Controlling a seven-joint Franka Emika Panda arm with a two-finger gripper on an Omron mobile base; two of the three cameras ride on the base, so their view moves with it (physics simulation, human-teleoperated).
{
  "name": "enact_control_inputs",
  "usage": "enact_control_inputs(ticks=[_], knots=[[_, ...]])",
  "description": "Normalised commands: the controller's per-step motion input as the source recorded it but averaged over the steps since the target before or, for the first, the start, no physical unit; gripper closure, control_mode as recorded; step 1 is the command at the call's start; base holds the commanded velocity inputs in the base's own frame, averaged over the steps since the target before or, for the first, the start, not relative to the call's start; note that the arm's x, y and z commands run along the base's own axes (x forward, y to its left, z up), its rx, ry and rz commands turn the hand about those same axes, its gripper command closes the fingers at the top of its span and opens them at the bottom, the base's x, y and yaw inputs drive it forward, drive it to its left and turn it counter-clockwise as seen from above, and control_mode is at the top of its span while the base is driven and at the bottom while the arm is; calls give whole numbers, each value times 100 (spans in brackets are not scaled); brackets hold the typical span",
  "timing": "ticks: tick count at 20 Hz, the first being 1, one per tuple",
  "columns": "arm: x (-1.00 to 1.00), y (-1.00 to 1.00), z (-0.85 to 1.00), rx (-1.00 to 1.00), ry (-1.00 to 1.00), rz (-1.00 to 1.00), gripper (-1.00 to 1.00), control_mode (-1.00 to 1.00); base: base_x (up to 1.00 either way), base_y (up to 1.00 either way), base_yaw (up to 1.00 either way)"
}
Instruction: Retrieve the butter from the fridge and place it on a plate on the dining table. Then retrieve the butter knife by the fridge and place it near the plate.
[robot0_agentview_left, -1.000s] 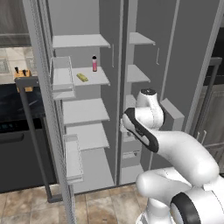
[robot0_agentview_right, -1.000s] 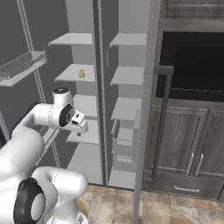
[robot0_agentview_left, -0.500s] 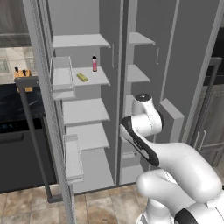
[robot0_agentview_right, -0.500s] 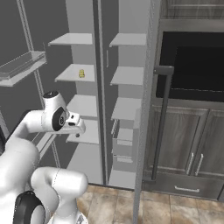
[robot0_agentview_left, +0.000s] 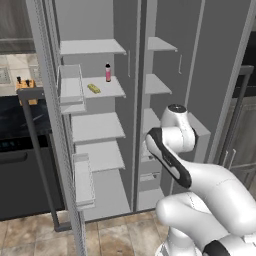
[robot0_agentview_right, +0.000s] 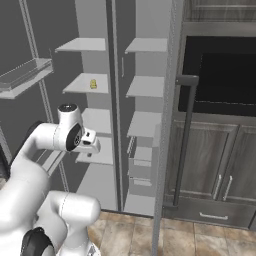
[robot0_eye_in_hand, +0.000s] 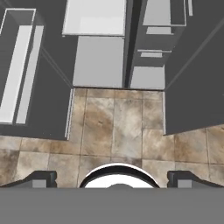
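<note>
The fridge (robot0_agentview_left: 165, 55) stands with both doors swung wide, its pale shelves bare except for one. On that upper left shelf lies the butter (robot0_agentview_left: 93, 89) (robot0_agentview_right: 93, 84), a small pale-yellow stick, beside a pink bottle (robot0_agentview_left: 107, 72). My gripper (robot0_eye_in_hand: 111, 179) points down at the tiled floor in front of the fridge. It is open, its fingertips (robot0_eye_in_hand: 41, 178) far apart with nothing between them. My arm (robot0_agentview_left: 172, 150) is folded low, well below and to the right of the butter's shelf. The plate, the dining table and the butter knife are out of view.
The left fridge door (robot0_agentview_left: 70, 95) carries clear bins, and its dark bar handle (robot0_agentview_left: 37, 150) juts out. The right door's handle (robot0_agentview_right: 184, 140) stands before a dark oven (robot0_agentview_right: 220, 80) and wood-grain cupboards (robot0_agentview_right: 220, 175). A knife block (robot0_agentview_left: 25, 84) sits on the far left counter.
My arm has shifted its fold in front of the fridge, the wrist dipping a little. The gripper stayed open. The butter and the doors have not moved.
</note>
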Motion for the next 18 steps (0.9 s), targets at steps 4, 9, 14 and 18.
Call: enact_control_inputs(ticks=[4, 9, 14, 18], knots=[[-13, -13, 8, -3, -9, 0, -100, -100, 0, 0, 0], [-4, -5, 1, -2, -2, 1, -100, -100, 0, 0, 0], [0, 0, 0, 0, 0, 0, -100, -100, 0, 0, 0], [0, 0, 0, 0, 0, 0, -100, -100, 0, 0, 0]])
